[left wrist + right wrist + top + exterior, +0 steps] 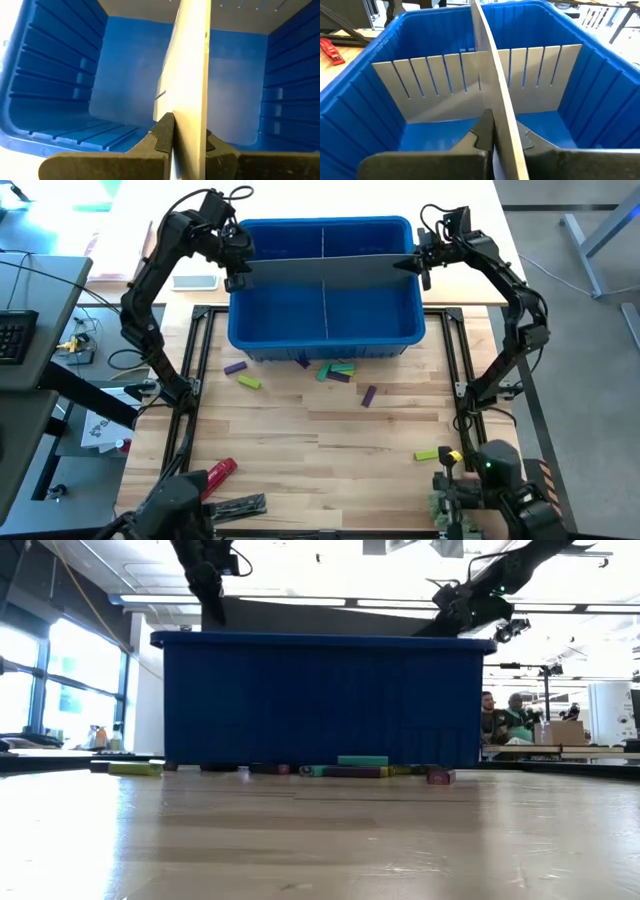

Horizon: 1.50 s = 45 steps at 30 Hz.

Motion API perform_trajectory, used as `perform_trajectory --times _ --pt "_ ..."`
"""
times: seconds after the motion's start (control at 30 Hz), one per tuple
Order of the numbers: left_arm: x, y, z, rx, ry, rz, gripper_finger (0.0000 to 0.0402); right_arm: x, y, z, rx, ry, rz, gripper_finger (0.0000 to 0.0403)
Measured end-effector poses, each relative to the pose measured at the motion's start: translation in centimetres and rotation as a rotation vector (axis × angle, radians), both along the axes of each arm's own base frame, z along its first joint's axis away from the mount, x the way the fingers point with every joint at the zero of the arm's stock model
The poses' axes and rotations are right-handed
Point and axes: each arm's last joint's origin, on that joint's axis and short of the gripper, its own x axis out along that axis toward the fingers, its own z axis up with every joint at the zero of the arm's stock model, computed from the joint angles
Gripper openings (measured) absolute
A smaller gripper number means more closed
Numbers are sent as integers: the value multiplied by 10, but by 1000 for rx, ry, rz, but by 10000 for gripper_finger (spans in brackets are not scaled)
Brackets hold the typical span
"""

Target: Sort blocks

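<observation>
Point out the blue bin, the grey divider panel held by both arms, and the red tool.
blue bin [325,330]: high view, front wall.
grey divider panel [330,268]: high view, long panel's top edge.
red tool [218,476]: high view, middle of its body.
</observation>
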Motion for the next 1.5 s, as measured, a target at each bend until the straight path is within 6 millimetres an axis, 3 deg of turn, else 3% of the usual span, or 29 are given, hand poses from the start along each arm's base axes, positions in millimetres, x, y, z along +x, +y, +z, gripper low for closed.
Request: perform_trajectory --times 0.3,0.9,1.3,1.5 --pt "7 8 -14 -81 20 -10 0 -9 -2 3 -27 14 -45 0" --pt "14 25 -58 -194 67 15 0 0 3 -5 28 114 -78 3" --pt "8 5 -40 -179 15 -32 0 -5 13 0 46 160 -102 7" --pt "12 1 -42 -191 5 -73 0 -5 16 -1 61 155 -74 2"
